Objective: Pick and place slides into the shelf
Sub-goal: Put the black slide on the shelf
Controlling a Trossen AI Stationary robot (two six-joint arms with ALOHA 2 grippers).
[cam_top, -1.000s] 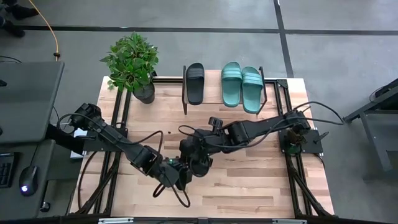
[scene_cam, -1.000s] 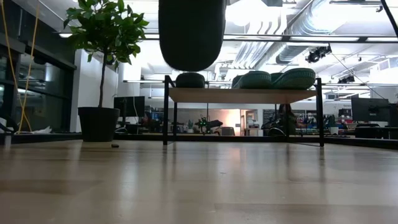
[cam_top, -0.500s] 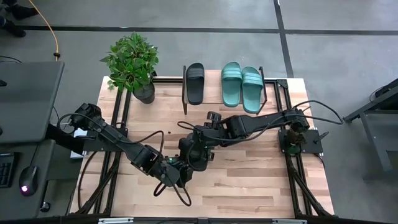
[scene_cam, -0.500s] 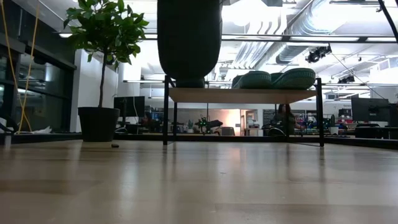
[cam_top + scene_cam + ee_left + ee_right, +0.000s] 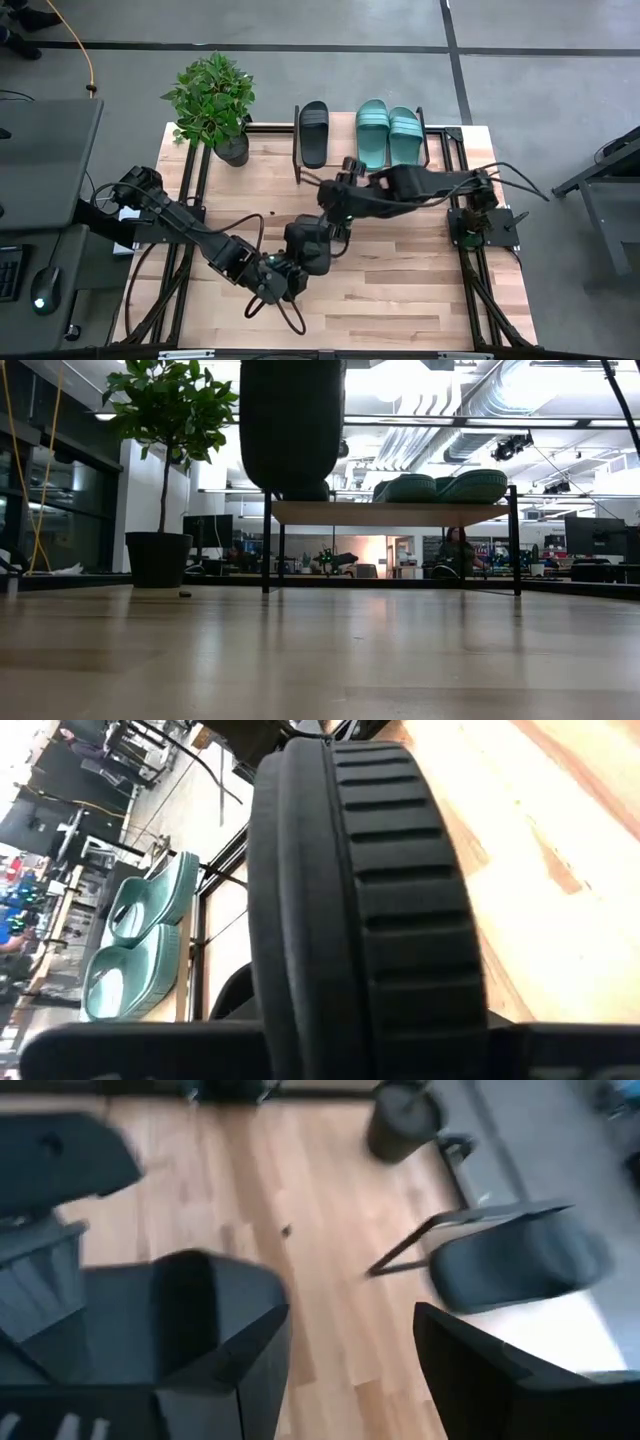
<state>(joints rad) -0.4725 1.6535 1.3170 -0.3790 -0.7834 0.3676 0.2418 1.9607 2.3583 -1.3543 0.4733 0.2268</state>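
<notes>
From where I stood, the left gripper (image 5: 290, 268) was clenched on the loose black slide (image 5: 311, 247), which stood up on edge just ahead of its fingers and clear of the tabletop. From table height the slide hung high in the air. It had drifted a little leftward and closer in the last second.

The real change was on the other side. A second earlier the right gripper (image 5: 335, 205) had been pressed in against that same slide, and now it had backed away towards the shelf (image 5: 343, 135). Its fingers (image 5: 210, 1340) were spread with only bare wood between them, so it had let go. The slide now lay well behind and below it, in the left gripper's keeping alone.

Beyond the right gripper, the shelved black slide (image 5: 314, 133) sat on the plank top. The teal pair (image 5: 372, 133) lay side by side farther along, so three of four were home.

I judged this a handover or a regrasp. The last slide was secured by one arm only, and the gap beside its black mate looked like the place for it. With the slide held upright, it risked tipping when set down.
</notes>
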